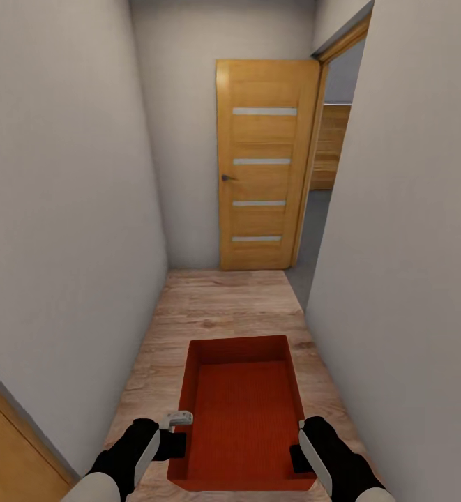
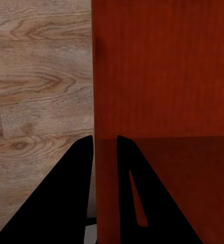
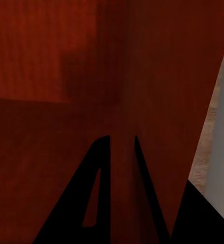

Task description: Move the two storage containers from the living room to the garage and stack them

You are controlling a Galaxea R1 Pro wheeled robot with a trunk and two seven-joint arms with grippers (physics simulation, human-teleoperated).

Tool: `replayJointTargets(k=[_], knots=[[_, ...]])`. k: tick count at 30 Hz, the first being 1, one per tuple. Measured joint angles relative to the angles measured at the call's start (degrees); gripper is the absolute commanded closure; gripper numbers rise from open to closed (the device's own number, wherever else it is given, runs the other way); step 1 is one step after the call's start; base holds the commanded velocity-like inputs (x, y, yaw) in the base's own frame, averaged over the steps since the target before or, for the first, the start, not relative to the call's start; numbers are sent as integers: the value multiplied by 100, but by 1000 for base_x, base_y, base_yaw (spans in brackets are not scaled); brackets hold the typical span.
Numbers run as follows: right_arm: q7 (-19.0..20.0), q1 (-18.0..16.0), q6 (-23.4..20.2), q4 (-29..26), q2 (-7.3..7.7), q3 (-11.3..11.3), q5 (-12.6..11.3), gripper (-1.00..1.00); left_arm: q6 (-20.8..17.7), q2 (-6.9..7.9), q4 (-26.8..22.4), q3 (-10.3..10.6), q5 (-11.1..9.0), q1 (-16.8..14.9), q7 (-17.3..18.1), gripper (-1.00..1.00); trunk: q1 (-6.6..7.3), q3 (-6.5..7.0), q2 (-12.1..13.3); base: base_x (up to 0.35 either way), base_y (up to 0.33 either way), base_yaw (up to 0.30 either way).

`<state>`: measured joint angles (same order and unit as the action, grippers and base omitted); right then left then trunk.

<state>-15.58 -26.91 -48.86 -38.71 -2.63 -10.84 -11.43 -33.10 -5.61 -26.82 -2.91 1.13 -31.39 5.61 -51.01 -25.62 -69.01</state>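
Transit step. A red-orange rectangular lidless storage container is carried level above the light wood-plank hallway floor, between pale walls. The left gripper pinches the container's left wall, one finger either side; the right gripper clamps the right wall likewise. Ahead stands an open orange wooden door beside a doorway onto grey flooring. Judged next: steer right through the doorway, keeping both grips.

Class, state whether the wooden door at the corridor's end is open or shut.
Open: the wooden door is swung back against the end wall, leaving the doorway on the right clear.
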Motion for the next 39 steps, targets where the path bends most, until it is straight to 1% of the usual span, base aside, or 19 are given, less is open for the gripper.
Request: replayJointTargets(k=[17, 39], knots=[[7, -1, 5, 15, -2, 1, 5, 100, -1, 0, 4, -2, 7, 2, 0, 100, 0, 0, 0, 333, 3, 0], [-1, 1, 5, 11, 0, -2, -8, 100, -1, 0, 3, -1, 5, 3, 1, 100, 0, 0, 0, 333, 68, 0]])
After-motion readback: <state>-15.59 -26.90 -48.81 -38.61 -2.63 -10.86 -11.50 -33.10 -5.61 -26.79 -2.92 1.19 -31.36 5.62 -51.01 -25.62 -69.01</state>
